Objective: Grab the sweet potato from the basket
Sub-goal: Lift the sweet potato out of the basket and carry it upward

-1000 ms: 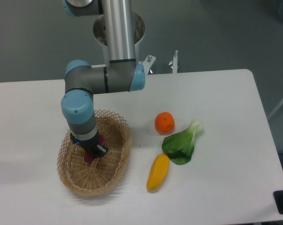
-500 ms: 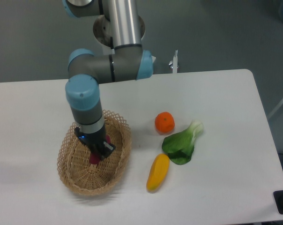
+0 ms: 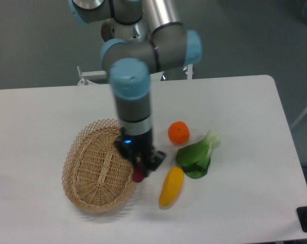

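Observation:
The tan wicker basket (image 3: 95, 170) lies at the left of the white table, and nothing shows inside it. My gripper (image 3: 142, 168) hangs over the basket's right rim, shut on the magenta sweet potato (image 3: 139, 175). Only the potato's lower end pokes out below the fingers. The arm's grey and blue wrist rises straight above it.
A yellow-orange oblong vegetable (image 3: 171, 186) lies just right of the gripper. Beyond it are a round orange fruit (image 3: 178, 132) and a green leafy bok choy (image 3: 198, 155). The table's front edge runs along the bottom.
The gripper has lifted the sweet potato out of the basket and carried it right, from the basket's middle to above its right rim. The basket now shows nothing inside.

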